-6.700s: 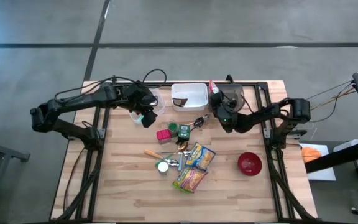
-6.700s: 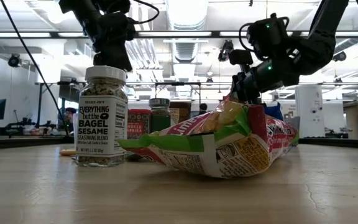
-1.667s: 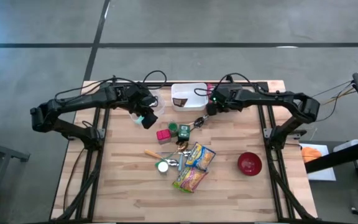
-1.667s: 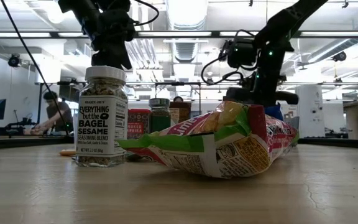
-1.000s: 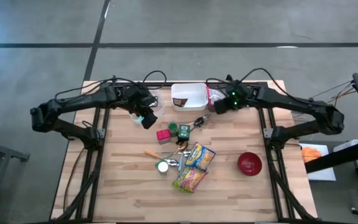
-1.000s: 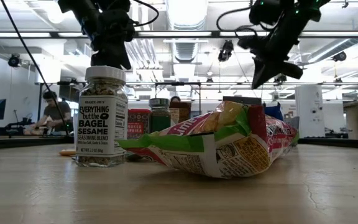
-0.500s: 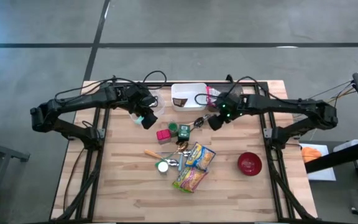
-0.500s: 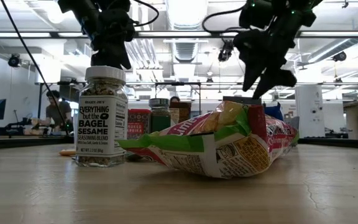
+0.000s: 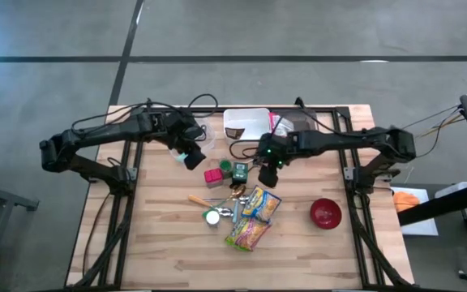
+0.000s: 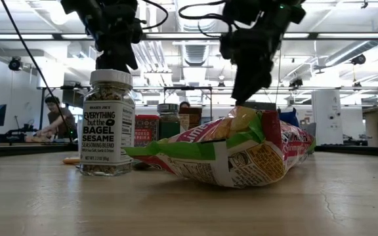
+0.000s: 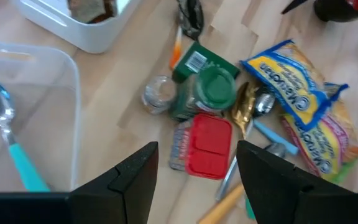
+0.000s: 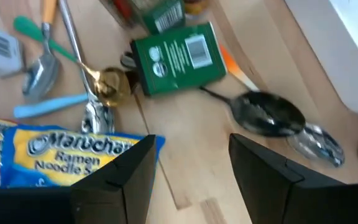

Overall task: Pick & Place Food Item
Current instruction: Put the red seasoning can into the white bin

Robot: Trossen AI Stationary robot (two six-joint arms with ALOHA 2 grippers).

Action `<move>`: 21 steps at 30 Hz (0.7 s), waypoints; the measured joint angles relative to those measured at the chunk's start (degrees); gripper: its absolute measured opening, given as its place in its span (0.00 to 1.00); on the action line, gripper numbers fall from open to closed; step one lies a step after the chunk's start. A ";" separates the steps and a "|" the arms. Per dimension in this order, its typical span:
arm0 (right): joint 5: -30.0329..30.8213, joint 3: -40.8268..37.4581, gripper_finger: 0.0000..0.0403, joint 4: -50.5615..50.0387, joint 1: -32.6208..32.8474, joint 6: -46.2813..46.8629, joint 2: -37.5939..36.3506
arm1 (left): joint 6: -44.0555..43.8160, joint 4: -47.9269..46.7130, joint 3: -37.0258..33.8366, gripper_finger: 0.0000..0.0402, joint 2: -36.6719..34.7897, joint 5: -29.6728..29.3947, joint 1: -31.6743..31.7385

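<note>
High view: right gripper (image 9: 267,165) hovering to the right of green box (image 9: 241,170), 12 o'clock of ramen packet (image 9: 260,203); left gripper (image 9: 186,154) waiting at 10 o'clock.

Right wrist view: fingers (image 12: 120,171) parted, grasping nothing; ramen packet (image 12: 61,152) lying loose.

Left wrist view: fingers (image 11: 133,171) spread, empty.

Judgement: pick not yet made.
</note>
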 joint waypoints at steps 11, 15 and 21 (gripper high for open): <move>-0.61 2.96 0.50 -1.17 1.64 4.64 0.18 | 6.61 -2.23 0.01 0.55 0.03 -3.82 -10.50; -0.10 2.79 0.50 -1.18 3.60 6.30 -0.64 | 9.02 -2.07 0.02 0.55 0.54 -9.94 -14.95; 1.91 2.75 0.50 -1.16 5.91 7.64 -2.27 | 9.13 -0.33 0.02 0.55 2.61 -11.97 -18.20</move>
